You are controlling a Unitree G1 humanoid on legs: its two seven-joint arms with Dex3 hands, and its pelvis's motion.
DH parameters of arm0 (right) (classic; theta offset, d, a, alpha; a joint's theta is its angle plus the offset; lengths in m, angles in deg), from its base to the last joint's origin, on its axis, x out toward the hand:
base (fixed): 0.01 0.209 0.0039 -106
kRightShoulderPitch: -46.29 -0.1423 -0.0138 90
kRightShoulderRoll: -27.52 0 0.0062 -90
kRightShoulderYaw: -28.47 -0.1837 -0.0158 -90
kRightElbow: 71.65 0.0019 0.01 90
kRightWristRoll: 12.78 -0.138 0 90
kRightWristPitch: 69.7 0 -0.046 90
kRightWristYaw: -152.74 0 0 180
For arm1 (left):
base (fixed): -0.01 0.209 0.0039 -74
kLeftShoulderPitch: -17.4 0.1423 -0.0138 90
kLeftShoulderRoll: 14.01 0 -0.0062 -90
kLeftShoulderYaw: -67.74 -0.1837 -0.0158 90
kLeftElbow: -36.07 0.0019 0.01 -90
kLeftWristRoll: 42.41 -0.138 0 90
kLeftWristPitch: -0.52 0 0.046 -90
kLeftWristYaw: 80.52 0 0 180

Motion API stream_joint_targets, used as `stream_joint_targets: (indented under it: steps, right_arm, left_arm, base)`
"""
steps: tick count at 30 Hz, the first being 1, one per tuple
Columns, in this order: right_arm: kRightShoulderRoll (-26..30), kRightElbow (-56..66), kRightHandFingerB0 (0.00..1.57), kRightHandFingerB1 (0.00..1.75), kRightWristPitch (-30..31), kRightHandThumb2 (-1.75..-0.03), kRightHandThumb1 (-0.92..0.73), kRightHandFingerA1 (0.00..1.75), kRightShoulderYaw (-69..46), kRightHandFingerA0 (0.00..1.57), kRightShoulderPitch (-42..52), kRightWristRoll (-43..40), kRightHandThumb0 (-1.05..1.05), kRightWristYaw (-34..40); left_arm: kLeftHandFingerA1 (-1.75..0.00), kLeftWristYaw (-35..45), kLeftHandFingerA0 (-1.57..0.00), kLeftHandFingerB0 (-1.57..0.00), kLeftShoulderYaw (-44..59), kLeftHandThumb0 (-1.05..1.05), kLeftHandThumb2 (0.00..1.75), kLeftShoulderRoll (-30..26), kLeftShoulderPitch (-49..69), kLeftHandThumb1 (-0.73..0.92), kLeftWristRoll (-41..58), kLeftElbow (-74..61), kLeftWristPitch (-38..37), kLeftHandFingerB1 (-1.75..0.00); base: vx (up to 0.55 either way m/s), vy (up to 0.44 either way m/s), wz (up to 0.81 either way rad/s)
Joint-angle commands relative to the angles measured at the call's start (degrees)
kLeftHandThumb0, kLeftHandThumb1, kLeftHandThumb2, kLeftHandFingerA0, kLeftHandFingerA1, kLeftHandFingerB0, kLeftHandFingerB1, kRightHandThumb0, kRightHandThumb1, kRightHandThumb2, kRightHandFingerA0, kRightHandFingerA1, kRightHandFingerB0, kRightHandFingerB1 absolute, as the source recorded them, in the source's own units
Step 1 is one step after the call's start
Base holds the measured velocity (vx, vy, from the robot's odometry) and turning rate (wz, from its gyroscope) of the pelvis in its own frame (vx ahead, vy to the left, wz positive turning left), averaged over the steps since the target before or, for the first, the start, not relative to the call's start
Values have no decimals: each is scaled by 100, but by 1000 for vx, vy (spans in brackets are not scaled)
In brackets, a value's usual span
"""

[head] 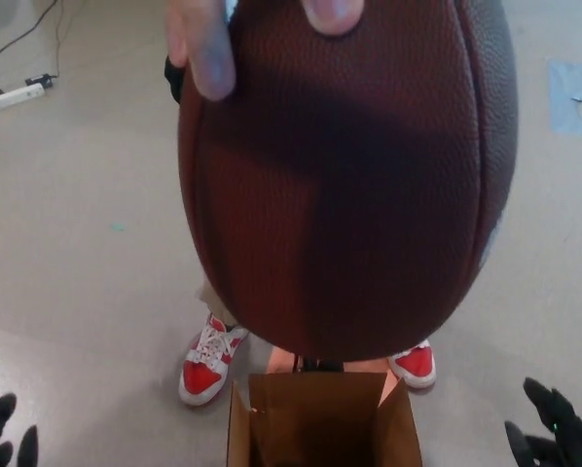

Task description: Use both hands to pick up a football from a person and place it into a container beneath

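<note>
Brown pebbled leather filled most of the head view: a football (345,185) hung point-down, close to the camera, gripped from above by a person's fingers (201,44), two of which curled over its upper end at the top edge of the picture. The ball touched neither of the robot's hands. A dark shadow band crossed its middle, and a pale stripe showed along its right flank.

Directly beneath the ball's lower tip stood a cardboard box (322,423) on the floor (77,243), open at the top with its flaps raised. Its inner walls were visible and nothing could be seen lying inside, though the bottom edge of the picture cut off the box's lower part. The ball was above the box and not in it.

Behind the box stood the person, red-and-white sneakers (209,365) planted on either side of it, one at its left and one at its right.

The left hand (1,433) showed only as black fingertips at the bottom left corner, spread apart and holding nothing. The right hand (556,433) rose at the bottom right corner, its fingers likewise splayed and empty. Both were well apart from the ball and flanked the box.

A white power strip (11,97) with a cable lay on the floor near the upper left corner, and grey tape (573,97) marked the floor at the upper right.
</note>
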Motion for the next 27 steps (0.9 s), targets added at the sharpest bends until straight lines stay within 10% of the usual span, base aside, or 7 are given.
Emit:
stream_joint_targets:
  steps: [1, 14, 20, 21, 23, 25, 27]
  right_arm:
    - [73, -123, 1, 15, -840, -72, -92, 39, -103, 29, -28, -39, -64, 129]
    - [-287, 3020, 0, 10, -1565, -120, -89, 47, -697, 28, 1057, -772, -92, 38]
    - [-465, 5357, 0, 0, -1327, -105, -82, 44, -501, 23, 1609, -965, -81, -21]
    - [-475, 5490, 0, 0, -1348, -83, -92, 40, -477, 33, 1632, -873, -77, 3]
    - [-551, 6133, 0, 7, -1292, -118, -90, 50, -300, 31, 1734, -574, -88, 58]
    - [-611, 6674, 0, 0, -1194, -105, -82, 46, -63, 22, 1840, -548, -81, 7]
    - [-655, 7022, 0, 0, -1091, -106, -82, 48, 120, 25, 1907, -583, -84, -44]
  left_arm:
    - [-21, 401, 0, 0, 247, -73, 103, -210, 1, 76, 309, 168, -643, -16]
    - [-35, 1080, -1, 0, 713, -86, 107, -13, 1480, 76, 1416, -3340, -331, -10]
    - [-35, 916, -5, 0, 514, -79, 107, 192, 2665, 72, 2121, -6414, 169, -27]
    - [-30, 903, -11, 0, 481, -79, 69, 189, 2727, 92, 2133, -6613, 148, -20]
    - [-31, 751, -12, -1, 357, -83, 69, 170, 2964, 92, 2065, -7467, 180, -23]
    - [-29, 661, -15, -1, 225, -86, 69, 146, 3099, 92, 2114, -8064, 302, -26]
    - [-37, 637, -11, -1, 121, -87, 110, 165, 3117, 74, 2166, -8335, 309, -28]
  base:
    - [93, 0, 0]
    - [14, 0, 0]
    - [0, 0, 0]
    - [0, 0, 0]
    - [0, 0, 0]
    - [0, 0, 0]
    - [0, 0, 0]
